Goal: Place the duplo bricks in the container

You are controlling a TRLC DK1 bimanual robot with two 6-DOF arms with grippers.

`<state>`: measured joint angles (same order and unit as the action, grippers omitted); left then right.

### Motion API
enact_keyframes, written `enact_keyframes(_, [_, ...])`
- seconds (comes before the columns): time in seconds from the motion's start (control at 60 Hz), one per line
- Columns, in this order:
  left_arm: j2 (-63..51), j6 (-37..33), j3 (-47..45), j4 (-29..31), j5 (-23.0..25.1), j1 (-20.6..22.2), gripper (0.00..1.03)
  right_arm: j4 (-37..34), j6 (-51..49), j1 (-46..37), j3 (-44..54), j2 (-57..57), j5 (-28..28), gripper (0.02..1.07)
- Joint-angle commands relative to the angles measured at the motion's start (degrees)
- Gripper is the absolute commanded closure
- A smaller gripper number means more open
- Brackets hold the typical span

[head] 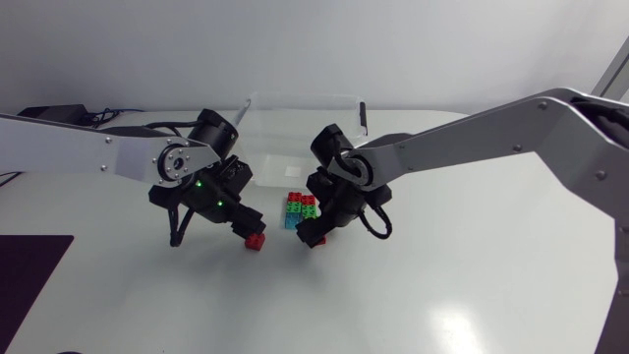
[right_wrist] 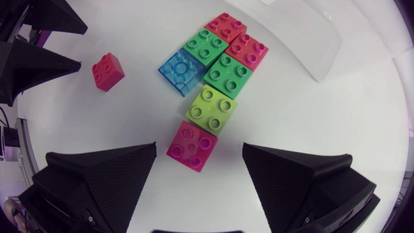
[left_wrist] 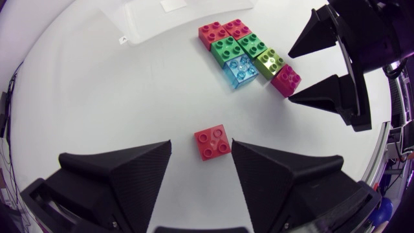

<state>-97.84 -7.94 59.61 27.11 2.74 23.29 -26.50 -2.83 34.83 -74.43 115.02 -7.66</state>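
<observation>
Risk: both claws hung close together over one patch of bench (head: 472, 285). A careless swing toward the clear container (head: 295, 98) could clash fingers or scatter the brick cluster (head: 300, 208).

Right claw (right_wrist: 199, 147) was released, holding nothing, and poised over the magenta brick (right_wrist: 192, 147) at the cluster's near end. That brick touched a lime brick (right_wrist: 211, 110), so closing could drag the neighbour or twist the grip.

Left claw (left_wrist: 202, 145) was also released, its fingers flanking a lone red brick (left_wrist: 212, 142) that lay on the bench apart from the cluster. The brick sat skewed to the fingers and might rotate when pinched.

Both arms came in from the sides, wrists pitched steeply down, claws low just in front of the container.
</observation>
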Motion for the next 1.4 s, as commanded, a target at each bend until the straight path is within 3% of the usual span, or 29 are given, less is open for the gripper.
enact_keyframes(0.0, [0.37,0.03,-0.73,0.48,0.42,-0.52,0.33,-1.89,1.78,0.24,-2.65,1.96,-0.34,0.15])
enact_keyframes(0.083, [-0.42,0.03,-0.82,0.48,0.86,-0.52,0.33,-3.91,2.04,0.59,-3.79,2.66,-0.69,0.18])
enact_keyframes(0.133, [-0.86,0.03,-0.82,0.48,0.95,-0.52,0.30,-4.17,2.13,0.85,-3.96,2.84,-1.48,0.26])
enact_keyframes(0.167, [-1.03,-0.05,-0.73,0.48,0.95,-0.52,0.30,-4.00,2.39,1.03,-3.96,2.93,-1.66,0.32])
enact_keyframes(0.233, [-2.09,-0.14,-0.20,0.48,1.04,-0.52,0.30,-3.03,2.65,0.94,-4.14,3.63,-3.15,0.60])
enact_keyframes(0.267, [-2.53,-0.14,-0.11,0.48,1.04,-0.44,0.30,-2.77,2.74,0.68,-4.23,3.98,-4.20,0.68])
enact_keyframes(0.367, [-3.85,-0.05,0.15,0.48,1.04,0.00,0.30,-3.29,3.09,0.15,-4.40,4.68,-5.08,0.76])
enact_keyframes(0.783, [-10.88,0.91,3.23,0.48,1.04,3.61,0.28,-9.09,2.74,-4.95,-6.34,-7.88,-5.52,0.80])
enact_keyframes(0.917, [-12.99,1.35,4.11,0.31,1.04,5.01,0.49,-10.50,2.74,-5.83,-9.94,-10.43,-4.20,0.80])
enact_keyframes(1.1, [-11.58,1.09,1.91,-2.24,1.12,4.75,0.67,-10.06,3.45,-6.88,-15.92,-10.78,-2.97,0.79])
enact_keyframes(1.383, [4.50,-0.67,-3.19,-2.24,2.44,3.61,0.69,-7.25,4.59,-9.78,-27.26,-4.72,-2.09,0.79])
